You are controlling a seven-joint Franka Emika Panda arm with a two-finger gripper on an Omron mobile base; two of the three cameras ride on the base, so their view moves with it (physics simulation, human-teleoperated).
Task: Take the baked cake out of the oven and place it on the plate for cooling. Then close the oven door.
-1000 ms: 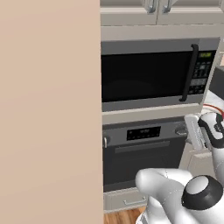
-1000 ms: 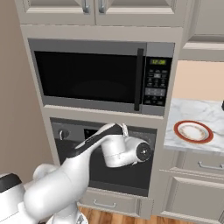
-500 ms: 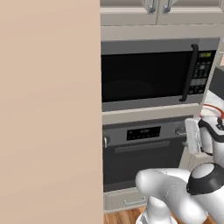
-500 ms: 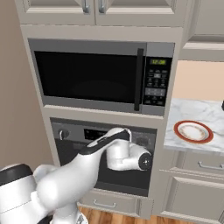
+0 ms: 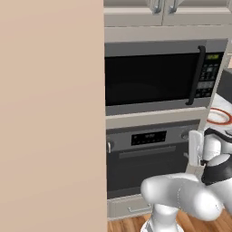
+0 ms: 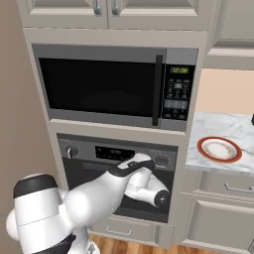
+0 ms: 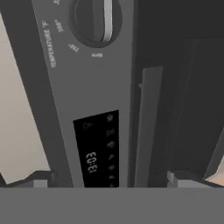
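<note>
The oven (image 6: 116, 173) sat built in under the microwave (image 6: 114, 87), its door (image 5: 147, 170) shut with the grey bar handle (image 5: 147, 152) running across just below the display (image 5: 148, 137), and the arm (image 6: 99, 196) reached in front of that door. To the right, the marble desk (image 6: 233, 131) carried the plate (image 6: 220, 149), well apart from the oven; the cake could not be seen. The claw (image 7: 107, 181) stood wide and empty, still short of the oven front, its fingertips (image 7: 41, 180) straddling the display and the bar handle below a knob (image 7: 97, 19).
</note>
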